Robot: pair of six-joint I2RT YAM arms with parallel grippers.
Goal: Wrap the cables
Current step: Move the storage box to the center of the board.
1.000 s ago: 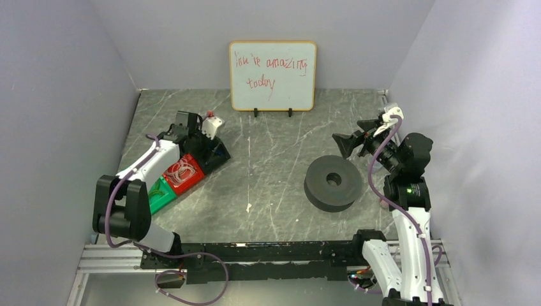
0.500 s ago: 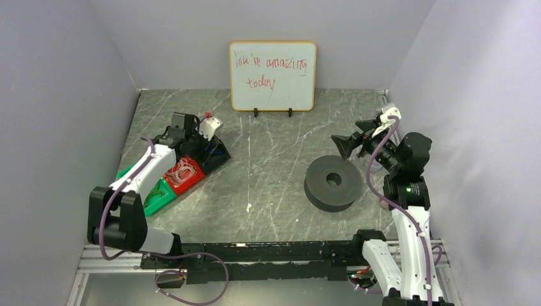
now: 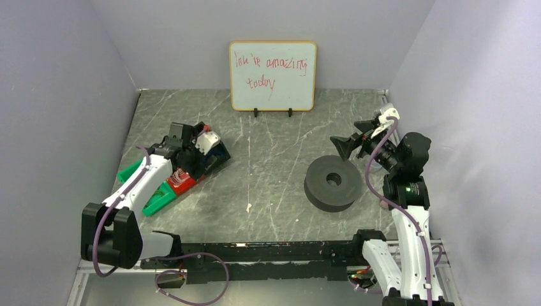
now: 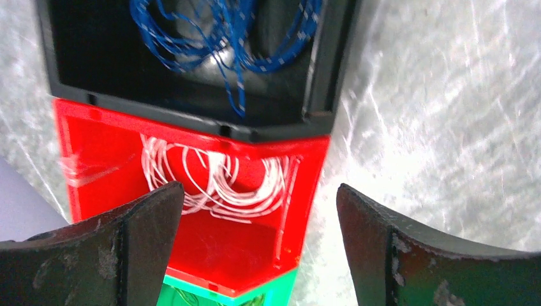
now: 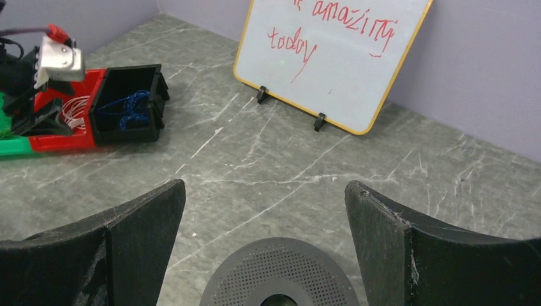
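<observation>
While the left gripper [image 4: 258, 197] hangs over a row of three small bins, its two fingers stand wide apart with nothing between them. From the left wrist camera, the black bin [image 4: 328, 70] lies farthest from the gripper and holds the blue cables [image 4: 223, 32], a loose tangle of thin loops resting on its floor. Touching it on the near side is the red bin [image 4: 96, 140], where a bundle of white cables [image 4: 217, 178] lies in curved strands, directly below the gap between the fingers. Next in the row comes the green bin [image 4: 274, 294]; too little of it shows to tell its contents. No cable touches either finger.

On the other side of the grey marble-patterned table [image 3: 274, 146], the right gripper [image 3: 344, 145] is held in the air, its jaws spread wide and empty. Below it sits a dark grey round disc [image 3: 333, 183] with a hole in its middle and a perforated top. A whiteboard [image 3: 272, 75] with red handwriting stands at the far edge.
</observation>
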